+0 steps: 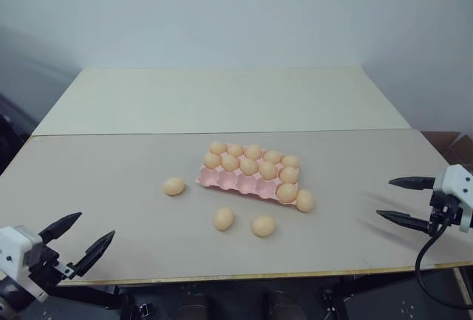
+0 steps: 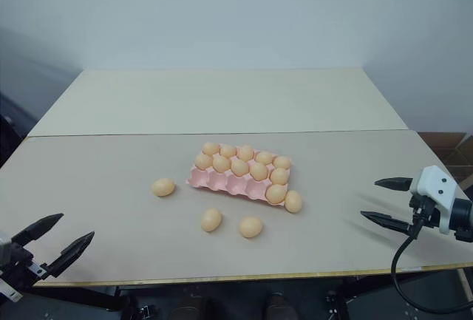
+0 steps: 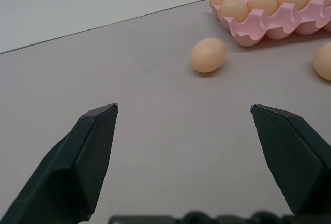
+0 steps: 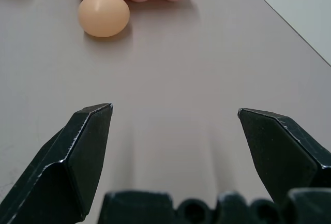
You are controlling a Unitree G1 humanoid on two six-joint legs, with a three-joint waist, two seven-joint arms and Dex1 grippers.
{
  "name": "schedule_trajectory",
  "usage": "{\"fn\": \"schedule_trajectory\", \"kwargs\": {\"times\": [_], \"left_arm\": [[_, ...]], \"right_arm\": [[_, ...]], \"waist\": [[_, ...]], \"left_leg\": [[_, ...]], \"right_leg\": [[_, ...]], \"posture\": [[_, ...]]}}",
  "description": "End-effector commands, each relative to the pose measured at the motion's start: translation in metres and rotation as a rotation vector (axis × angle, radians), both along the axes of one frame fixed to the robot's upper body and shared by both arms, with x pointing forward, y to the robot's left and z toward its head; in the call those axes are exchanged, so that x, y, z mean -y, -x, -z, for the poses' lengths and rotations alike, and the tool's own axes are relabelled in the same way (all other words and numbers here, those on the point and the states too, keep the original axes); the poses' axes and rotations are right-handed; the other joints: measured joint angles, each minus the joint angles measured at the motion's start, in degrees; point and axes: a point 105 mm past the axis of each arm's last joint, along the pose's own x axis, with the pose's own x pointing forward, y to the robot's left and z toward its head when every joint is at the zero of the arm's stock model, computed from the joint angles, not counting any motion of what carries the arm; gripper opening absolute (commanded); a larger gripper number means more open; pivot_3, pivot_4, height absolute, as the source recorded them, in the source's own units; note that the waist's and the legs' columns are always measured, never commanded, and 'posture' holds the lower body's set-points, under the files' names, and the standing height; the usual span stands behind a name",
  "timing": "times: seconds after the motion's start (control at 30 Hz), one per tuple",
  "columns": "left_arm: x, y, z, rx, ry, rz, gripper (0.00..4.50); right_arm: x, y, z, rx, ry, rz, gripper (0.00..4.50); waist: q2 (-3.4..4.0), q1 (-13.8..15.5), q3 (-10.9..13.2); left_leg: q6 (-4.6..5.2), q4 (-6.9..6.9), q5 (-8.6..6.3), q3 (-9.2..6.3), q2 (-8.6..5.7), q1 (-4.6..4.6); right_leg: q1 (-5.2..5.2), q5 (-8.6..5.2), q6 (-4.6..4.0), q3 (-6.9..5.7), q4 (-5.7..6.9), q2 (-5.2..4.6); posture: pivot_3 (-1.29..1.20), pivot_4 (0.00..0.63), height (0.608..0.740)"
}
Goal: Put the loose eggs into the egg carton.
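Four loose eggs (image 1: 224, 219) are lying on the table (image 1: 111, 202) around the partly filled egg carton (image 1: 222, 180) near its middle, one touching the carton's right corner, while the left gripper (image 1: 77, 239) and right gripper (image 1: 405, 200) are hovering at the near corners, fingers spread apart and holding nothing.

Four tan loose eggs (image 1: 224, 219) lay beside the pink egg carton (image 1: 225, 180), apparently eleven cups filled.

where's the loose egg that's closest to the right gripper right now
In the head views it lies on the table, touching the egg carton's near right corner: egg.
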Motion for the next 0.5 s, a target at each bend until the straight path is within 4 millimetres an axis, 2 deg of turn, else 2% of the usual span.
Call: {"fn": "schedule_trajectory", "kwargs": {"times": [0.03,0.2,0.3,0.5], "left_arm": [[0.006,-0.001,-0.005,0.014,-0.012,0.03,4.48],[0.006,-0.005,-0.008,0.032,-0.016,0.014,4.48],[0.008,-0.005,-0.009,0.03,-0.023,0.034,4.48],[0.018,-0.01,-0.011,0.028,-0.023,0.091,4.48]], "right_arm": [[0.0,0.0,-0.012,0.046,0.008,0.001,4.5],[-0.002,0.001,-0.014,0.063,-0.005,0.013,4.5],[-0.011,0.0,-0.015,0.06,-0.034,0.011,4.5],[-0.057,-0.004,-0.015,0.029,-0.119,-0.052,4.5]], "waist": [[0.0,0.0,0.0],[0.0,0.0,0.0],[-0.01,0.0,0.0],[-0.02,-0.1,0.0]], "left_leg": [[0.0,0.0,0.0,0.0,0.0,0.0],[0.0,0.0,0.0,0.0,0.0,0.0],[0.0,0.0,0.0,0.0,0.0,0.0],[0.0,0.0,0.0,0.0,0.04,0.01]], "right_leg": [[0.0,0.0,0.0,0.0,0.0,0.0],[0.0,0.0,0.0,0.01,0.0,0.0],[0.0,0.0,0.0,0.01,0.01,0.02],[-0.01,0.01,0.0,0.03,0.04,0.04]], "posture": [[0.0,0.15,0.74],[0.0,0.15,0.74],[0.0,0.15,0.74],[0.0,0.15,0.74]]}}
